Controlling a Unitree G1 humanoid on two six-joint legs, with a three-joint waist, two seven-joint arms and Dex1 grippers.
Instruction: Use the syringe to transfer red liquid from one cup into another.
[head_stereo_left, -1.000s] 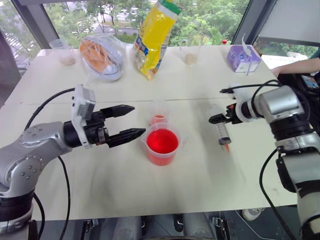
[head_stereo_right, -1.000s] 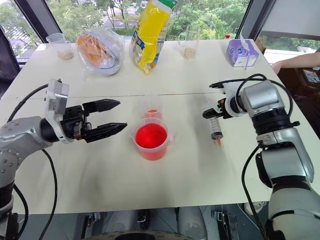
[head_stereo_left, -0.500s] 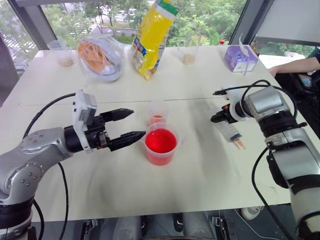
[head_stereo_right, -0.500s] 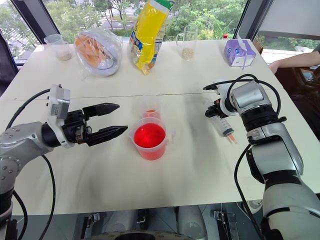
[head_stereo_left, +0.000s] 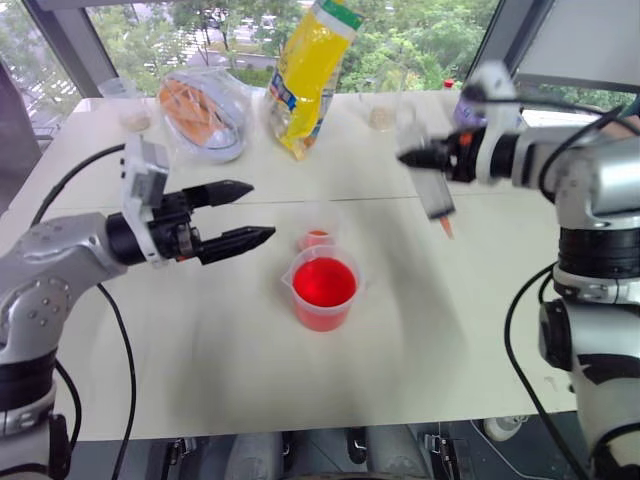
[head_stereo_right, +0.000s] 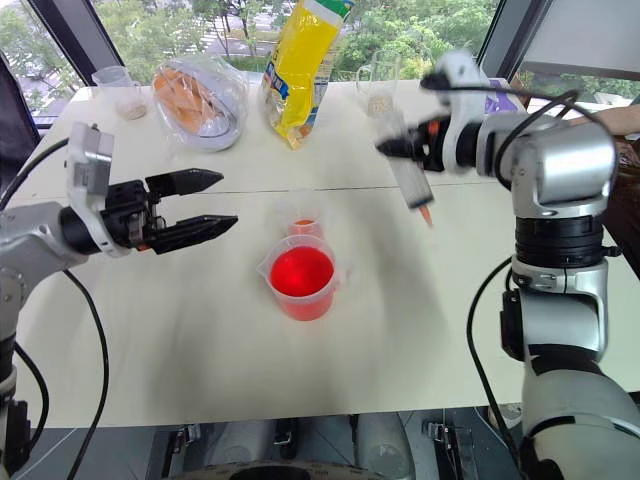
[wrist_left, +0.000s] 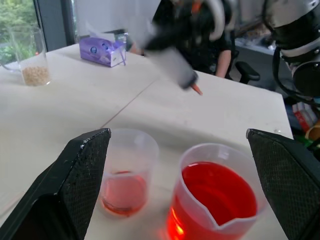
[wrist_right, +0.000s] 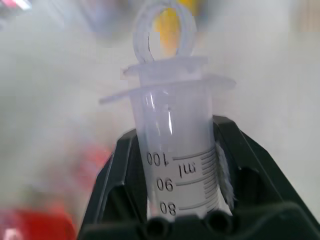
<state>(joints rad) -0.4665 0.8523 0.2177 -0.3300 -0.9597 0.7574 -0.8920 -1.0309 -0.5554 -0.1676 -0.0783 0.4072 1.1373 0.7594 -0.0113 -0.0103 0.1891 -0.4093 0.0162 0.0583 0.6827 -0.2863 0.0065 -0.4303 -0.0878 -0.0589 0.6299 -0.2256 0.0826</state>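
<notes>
**Syringe held aloft over a pale tabletop by a windowed wall**

We list the surface first: a cream tabletop (head_stereo_left: 200, 350), made of two slabs meeting at a seam that runs across its middle. Behind it, we note dark-framed windows (head_stereo_left: 420, 40) giving onto green trees.

Along the far edge we record a yellow bag (head_stereo_left: 305, 75) standing upright, a clear bag with orange contents (head_stereo_left: 200, 110) beside it, two clear cups with beige grains (head_stereo_left: 128, 105) near the left and middle of that edge, and a purple tissue box (wrist_left: 102, 47) toward the right. A person's arm (head_stereo_right: 620, 118) shows past the right end of the table.

Near the middle of the tabletop we find the wide spouted beaker (head_stereo_left: 323, 290), holding bright red liquid (head_stereo_left: 323, 283). The small narrow cup (head_stereo_left: 316, 228) stands just behind it, close beside, with a shallow layer of red-orange at its base.

The right gripper (head_stereo_left: 440, 160) has its fingers pinched on the barrel of the syringe (head_stereo_left: 436, 200), which hangs in the air above the tabletop, right of the cups and apart from them, its orange tip pointing down. The plunger is pushed in.

The left gripper (head_stereo_left: 240, 215) hovers left of the cups, its fingers spread wide and holding nothing.
</notes>
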